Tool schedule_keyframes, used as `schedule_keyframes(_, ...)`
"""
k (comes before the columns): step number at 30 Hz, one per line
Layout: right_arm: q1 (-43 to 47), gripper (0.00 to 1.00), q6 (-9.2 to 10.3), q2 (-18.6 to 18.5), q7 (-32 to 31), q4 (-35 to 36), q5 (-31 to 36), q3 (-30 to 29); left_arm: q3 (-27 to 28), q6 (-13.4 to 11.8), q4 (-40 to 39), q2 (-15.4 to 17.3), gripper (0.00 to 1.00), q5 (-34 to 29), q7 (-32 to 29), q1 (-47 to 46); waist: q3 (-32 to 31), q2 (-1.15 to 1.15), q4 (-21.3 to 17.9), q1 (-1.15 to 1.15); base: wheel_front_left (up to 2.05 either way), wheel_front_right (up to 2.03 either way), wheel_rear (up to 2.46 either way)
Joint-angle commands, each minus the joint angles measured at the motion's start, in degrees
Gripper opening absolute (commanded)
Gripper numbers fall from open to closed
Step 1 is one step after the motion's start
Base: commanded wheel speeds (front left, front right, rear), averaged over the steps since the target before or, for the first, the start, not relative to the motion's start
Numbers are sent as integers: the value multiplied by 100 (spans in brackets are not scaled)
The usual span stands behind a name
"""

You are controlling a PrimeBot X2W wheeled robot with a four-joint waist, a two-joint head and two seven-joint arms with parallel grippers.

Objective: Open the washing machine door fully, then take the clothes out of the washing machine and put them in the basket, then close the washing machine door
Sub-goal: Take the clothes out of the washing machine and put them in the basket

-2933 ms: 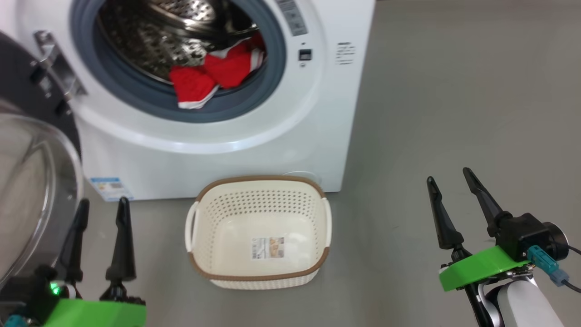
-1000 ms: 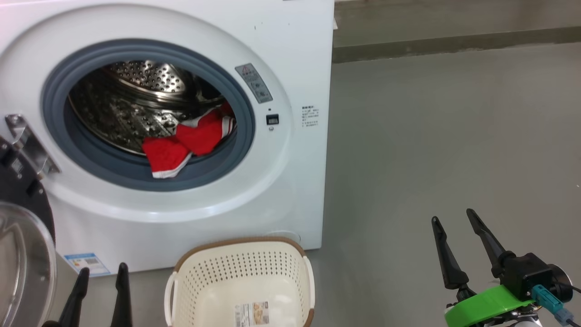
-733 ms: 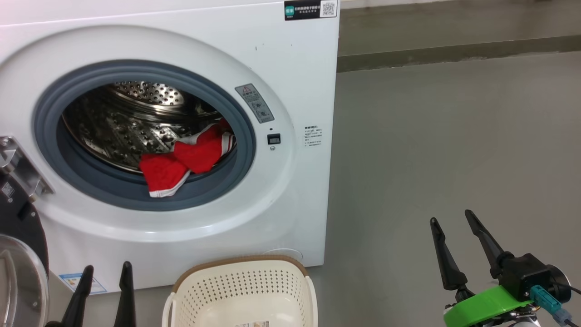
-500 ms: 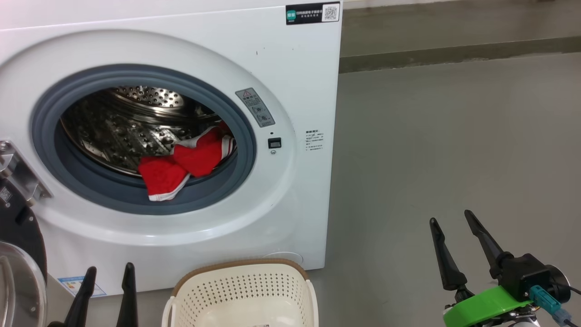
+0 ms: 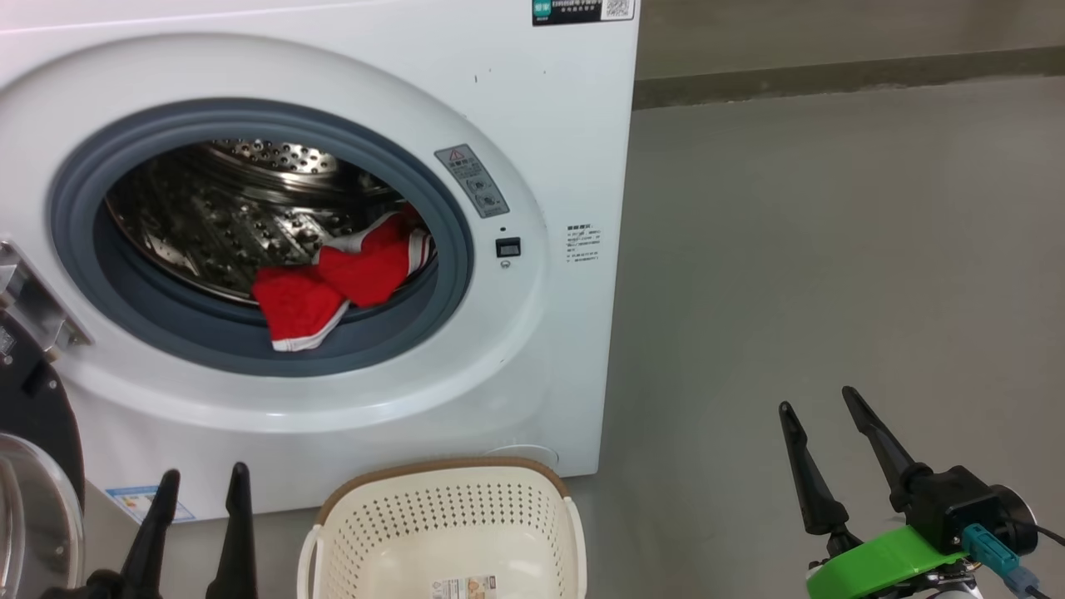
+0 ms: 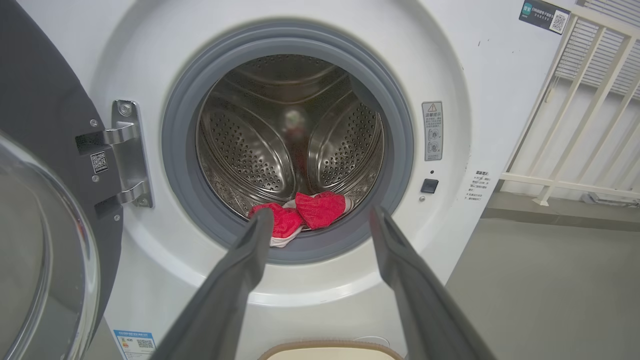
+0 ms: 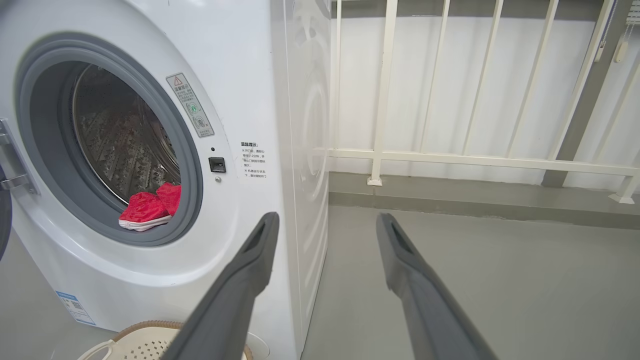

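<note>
Hanging spread, empty as before: left tool (image 5: 205,472), right tool (image 5: 817,398); camera raised; clothes (image 5: 333,279) unmoved in washing machine (image 5: 532,150).

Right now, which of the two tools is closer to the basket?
The left tool, just beside the basket; the right tool stands far off on the other side.

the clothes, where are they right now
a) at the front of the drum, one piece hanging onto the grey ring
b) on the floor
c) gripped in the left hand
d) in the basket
a: the clothes lie at the front of the steel drum, with one piece draped onto the grey rubber ring; the part of the basket in view has nothing red in it.
</note>
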State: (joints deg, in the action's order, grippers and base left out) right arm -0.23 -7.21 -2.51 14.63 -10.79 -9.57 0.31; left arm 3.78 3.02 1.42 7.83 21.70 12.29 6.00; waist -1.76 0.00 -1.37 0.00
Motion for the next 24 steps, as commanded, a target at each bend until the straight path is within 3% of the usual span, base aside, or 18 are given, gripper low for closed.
schedule_keyframes(1,-136,100,-28,-37,37,135,63,158,156,-23,-107,89,100,-8,72,-375,84,0,49,0,0,0,0)
schedule_keyframes(24,-830,100,-28,-37,37,308,387,160,-144,-201,998,47,100,-174,171,-2656,1534,0,262,0,0,0,0)
